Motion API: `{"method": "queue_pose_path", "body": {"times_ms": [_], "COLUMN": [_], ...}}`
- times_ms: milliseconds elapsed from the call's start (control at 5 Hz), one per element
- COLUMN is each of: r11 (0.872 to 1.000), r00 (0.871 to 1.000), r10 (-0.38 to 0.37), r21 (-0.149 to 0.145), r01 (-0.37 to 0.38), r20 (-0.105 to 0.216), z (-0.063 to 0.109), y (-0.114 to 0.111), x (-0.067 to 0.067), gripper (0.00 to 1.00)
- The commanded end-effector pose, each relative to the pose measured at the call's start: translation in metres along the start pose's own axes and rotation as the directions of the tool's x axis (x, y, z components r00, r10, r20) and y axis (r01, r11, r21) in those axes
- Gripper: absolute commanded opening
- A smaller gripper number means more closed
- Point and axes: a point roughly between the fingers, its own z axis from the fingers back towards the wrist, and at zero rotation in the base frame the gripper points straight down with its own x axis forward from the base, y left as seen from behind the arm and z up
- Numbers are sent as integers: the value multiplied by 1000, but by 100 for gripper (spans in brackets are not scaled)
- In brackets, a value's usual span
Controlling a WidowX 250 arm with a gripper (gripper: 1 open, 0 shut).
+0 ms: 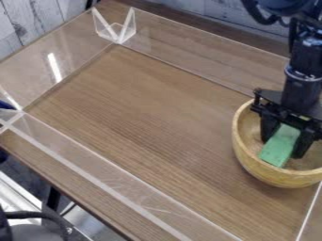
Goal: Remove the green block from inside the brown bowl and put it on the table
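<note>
The brown bowl (249, 162) sits at the right edge of the table (138, 104). Inside it the green block (281, 149) leans tilted against the bowl's inner wall. My gripper (287, 138) reaches straight down into the bowl from above. Its black fingers (266, 127) stand on either side of the block's upper end and are shut on it. The block's top part is hidden behind the gripper.
Low clear acrylic walls (70, 151) border the tabletop on the left, front and back. A clear acrylic bracket (113, 25) stands at the back left corner. The robot arm (302, 52) rises above the bowl at the right.
</note>
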Motion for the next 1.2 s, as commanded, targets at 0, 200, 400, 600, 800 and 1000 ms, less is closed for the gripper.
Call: {"method": "queue_pose_path", "body": {"times_ms": [0, 200, 400, 600, 800, 1000], "r11": [1000, 1000, 1000, 999, 999, 996], "r00": [995, 994, 992, 991, 989, 986], "r10": [2, 5, 13, 25, 49, 84], "r21": [-23, -26, -29, -30, -28, -23], "r01": [1, -2, -10, -21, -46, -82], "r20": [96, 113, 123, 134, 140, 142], "z": [33, 43, 49, 56, 62, 67], "y": [0, 3, 8, 14, 25, 43], "x": [7, 6, 5, 3, 0, -4], "gripper": [0, 0, 0, 0, 0, 0]}}
